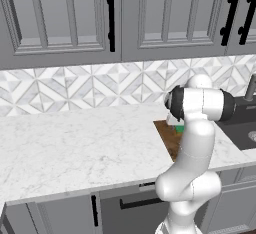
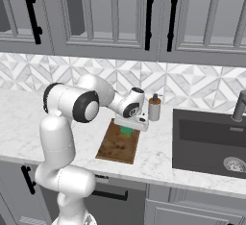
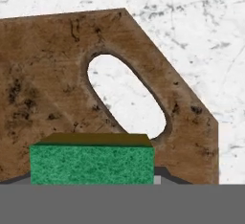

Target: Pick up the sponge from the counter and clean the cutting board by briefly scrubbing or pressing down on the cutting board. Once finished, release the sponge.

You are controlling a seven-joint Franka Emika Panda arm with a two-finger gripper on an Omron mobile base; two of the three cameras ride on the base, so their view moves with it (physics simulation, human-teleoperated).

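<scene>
Hand view looks down on the sponge, green face up with a darker layer along its far edge; it sits pinched between the fingers, whose dark tips peek out at its sides, over the dark brown cutting board; just beyond the sponge lies the board's oval handle slot, white marble counter showing through it; right base view shows the gripper low over the board's far end, the green block beneath it, a light grey soap dispenser with a brown top just beside, and a dark sink to the right.
</scene>
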